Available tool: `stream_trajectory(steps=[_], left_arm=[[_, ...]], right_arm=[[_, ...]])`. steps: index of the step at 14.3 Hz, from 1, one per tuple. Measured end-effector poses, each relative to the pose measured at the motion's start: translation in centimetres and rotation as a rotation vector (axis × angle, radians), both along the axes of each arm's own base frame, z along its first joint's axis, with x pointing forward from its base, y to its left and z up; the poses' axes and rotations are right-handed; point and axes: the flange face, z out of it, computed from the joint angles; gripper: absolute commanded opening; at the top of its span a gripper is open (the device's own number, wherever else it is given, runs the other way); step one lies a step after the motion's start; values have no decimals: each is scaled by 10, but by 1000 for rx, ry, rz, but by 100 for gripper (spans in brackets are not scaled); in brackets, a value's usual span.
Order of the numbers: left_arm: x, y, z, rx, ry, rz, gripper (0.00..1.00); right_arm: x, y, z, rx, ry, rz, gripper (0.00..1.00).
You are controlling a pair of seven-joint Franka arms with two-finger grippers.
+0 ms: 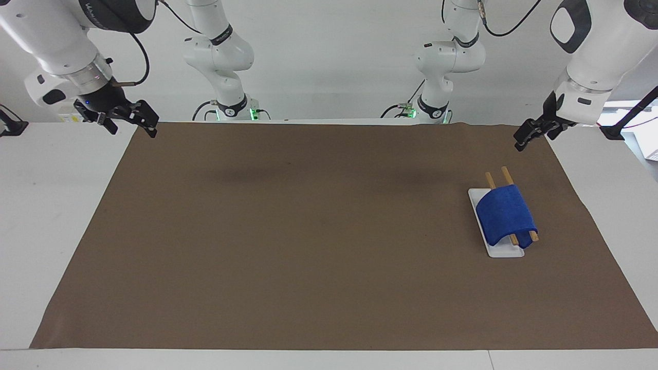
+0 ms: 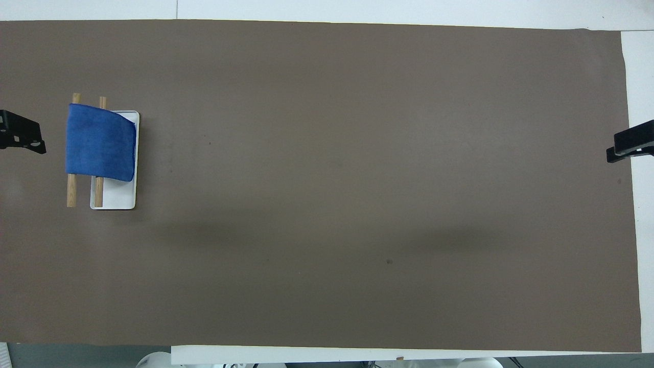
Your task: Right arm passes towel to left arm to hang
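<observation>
The blue towel hangs draped over the two wooden bars of a rack with a white base, toward the left arm's end of the table. No gripper touches it. My left gripper hangs open and empty in the air, over the brown mat's edge beside the rack. At the right arm's end, my right gripper waits open and empty above the mat's edge.
A brown mat covers most of the white table. Both arm bases stand along the robots' edge. Apart from the rack, nothing lies on the mat.
</observation>
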Motion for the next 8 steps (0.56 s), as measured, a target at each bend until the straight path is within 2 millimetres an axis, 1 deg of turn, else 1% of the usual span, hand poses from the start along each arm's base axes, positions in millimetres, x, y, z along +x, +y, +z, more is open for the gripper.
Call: stream_trajectory(steps=[3, 8], left_arm=[[8, -10, -5, -14, 32, -112, 100], [10, -10, -6, -22, 39, -167, 100]], right_arm=[[-1, 0, 0, 0, 1, 0, 100], [-2, 0, -1, 0, 2, 0, 100]])
